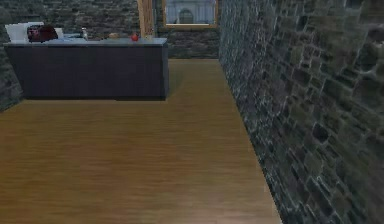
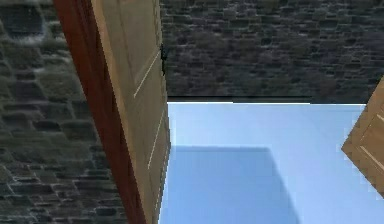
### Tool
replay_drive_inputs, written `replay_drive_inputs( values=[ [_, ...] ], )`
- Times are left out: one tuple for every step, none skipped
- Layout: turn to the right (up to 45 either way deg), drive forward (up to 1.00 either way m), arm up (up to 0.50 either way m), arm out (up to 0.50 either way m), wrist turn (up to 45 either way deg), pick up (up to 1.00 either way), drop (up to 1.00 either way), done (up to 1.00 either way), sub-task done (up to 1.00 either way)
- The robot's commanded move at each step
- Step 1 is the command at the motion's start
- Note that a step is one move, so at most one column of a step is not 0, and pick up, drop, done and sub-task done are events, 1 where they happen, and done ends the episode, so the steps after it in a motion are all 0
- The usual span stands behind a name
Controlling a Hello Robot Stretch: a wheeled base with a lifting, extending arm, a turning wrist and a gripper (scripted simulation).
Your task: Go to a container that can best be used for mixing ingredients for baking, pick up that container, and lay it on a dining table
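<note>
1. A stone wall (image 1: 310, 110) takes the forward view's 3 o'clock, beside a wood floor (image 1: 130, 160).
2. A dark counter (image 1: 95, 70) stands at 10 o'clock.
3. A red blob (image 1: 134, 37) lies on it.
4. Step in hand, I judge: finding the bowl. I cannot tell where it is; perhaps on the counter.
5. Next: drive toward 10 o'clock for a closer look.
6. How the fingers stand, I cannot tell.

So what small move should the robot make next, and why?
Probably drive ahead toward the dark counter, bearing slightly to the forward view's left. Small things sit on its top, including a red round one, too small to name from here; the wood floor between is bare.
</note>
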Motion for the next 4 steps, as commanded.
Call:
replay_drive_inputs(
  values=[
    [0.0, 1.0, 0.0, 0.0, 0.0, 0.0, 0.0, 0.0, 0.0],
    [0.0, 1.0, 0.0, 0.0, 0.0, 0.0, 0.0, 0.0, 0.0],
    [3.0, 0.0, 0.0, 0.0, 0.0, 0.0, 0.0, 0.0, 0.0],
    [0.0, 0.7, 0.0, 0.0, 0.0, 0.0, 0.0, 0.0, 0.0]
  ],
)
